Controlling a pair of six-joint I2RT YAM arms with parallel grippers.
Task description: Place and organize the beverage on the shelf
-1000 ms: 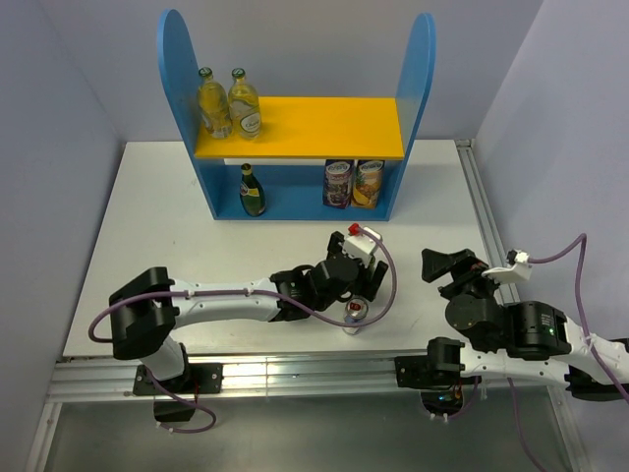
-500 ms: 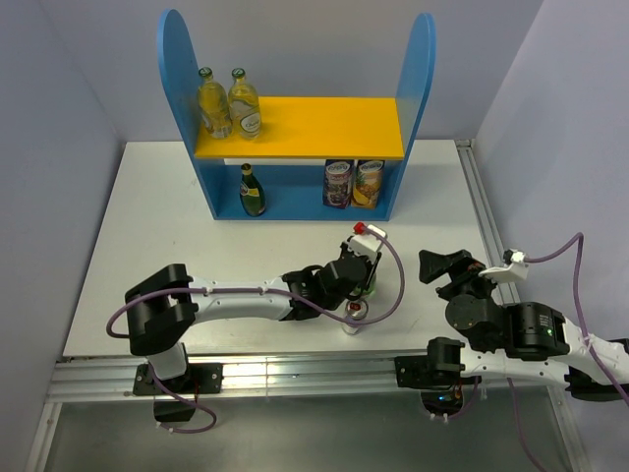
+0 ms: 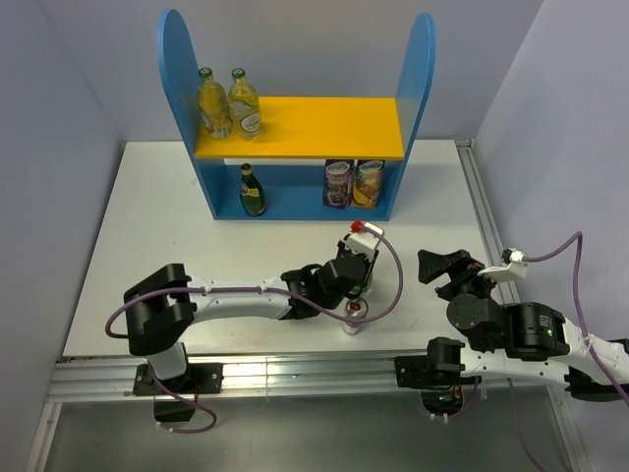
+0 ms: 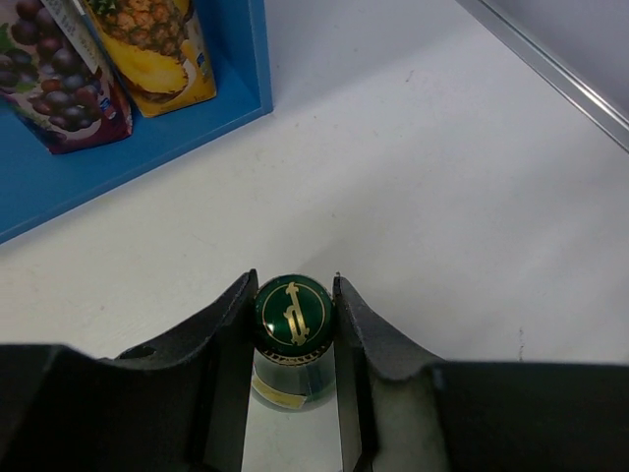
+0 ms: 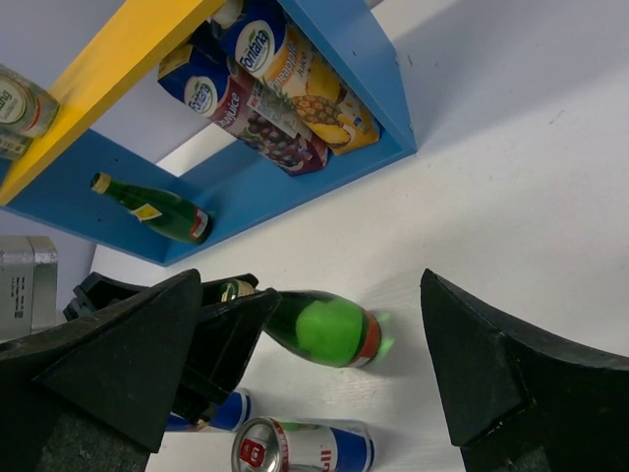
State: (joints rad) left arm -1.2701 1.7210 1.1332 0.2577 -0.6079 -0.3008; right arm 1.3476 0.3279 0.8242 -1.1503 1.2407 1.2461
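Green glass bottle is the one in play. It's standing upright on the desk towards the near edge, a bit right of the middle. The left claw has it right at the top, nearly closed, with a finger pressed on each side of the dark green cap as far as the wrist view shows. The body still stands on the desk below the grip.

That's a pretty high hold, so I'd lift straight up and slowly. My guess is the bottle will want to swing or twist if the arm jerks sideways. One blue-silver can sits just beside it on the near side, and a second one lies near it in the right wrist view, so get some height before travelling.

The obvious spot looks like the lower tier of the shelf at the far edge. Put it next to the matching green bottle, in the gap before the juice cartons. Come in low from the front so the cap slips under the yellow board, and set it flat before letting go. The pale-yellow bottles are up top already.

The right claw is wide open with nothing in it, parked by the near right corner. It's best kept out of the way.
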